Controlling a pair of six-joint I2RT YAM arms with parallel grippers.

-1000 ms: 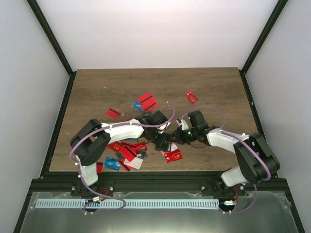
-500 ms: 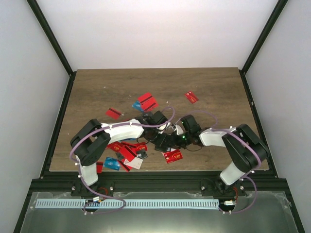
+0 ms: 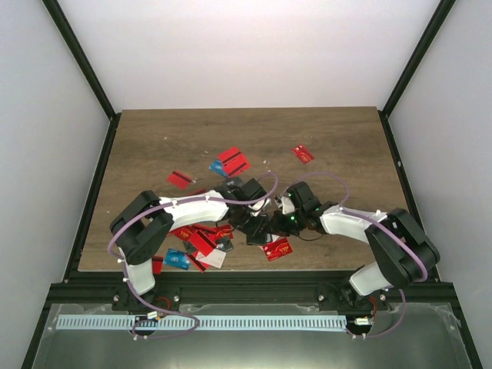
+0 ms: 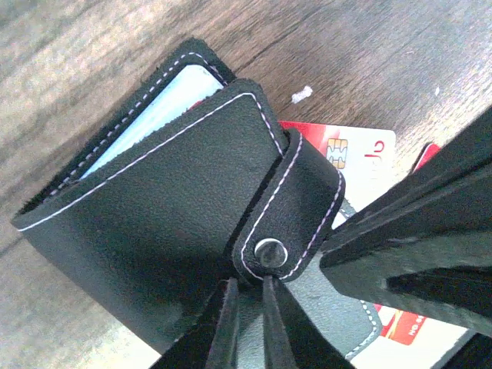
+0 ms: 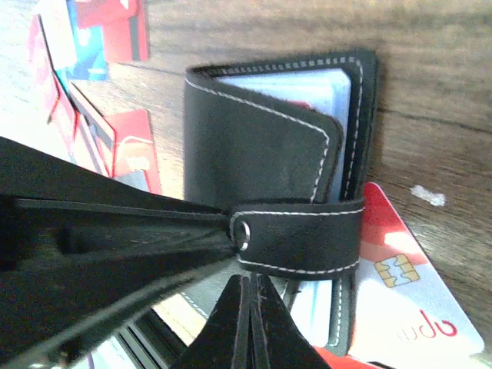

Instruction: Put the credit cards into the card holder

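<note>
Red and blue plastic credit cards (image 3: 201, 240) lie heaped at the front left of the brown wooden table (image 3: 346, 146). Beside them the left gripper (image 4: 247, 286), jaws nearly together, touches the small black stitched-leather card holder (image 4: 169, 200), which lies on a red chip card (image 5: 400, 284). The right gripper (image 5: 247, 283), jaws clenched, touches its snap strap (image 5: 307, 238); whether it grips, I cannot tell.

Far table (image 3: 338, 138) open; credit cards (image 3: 201, 240) crowd near-left (piled).
</note>
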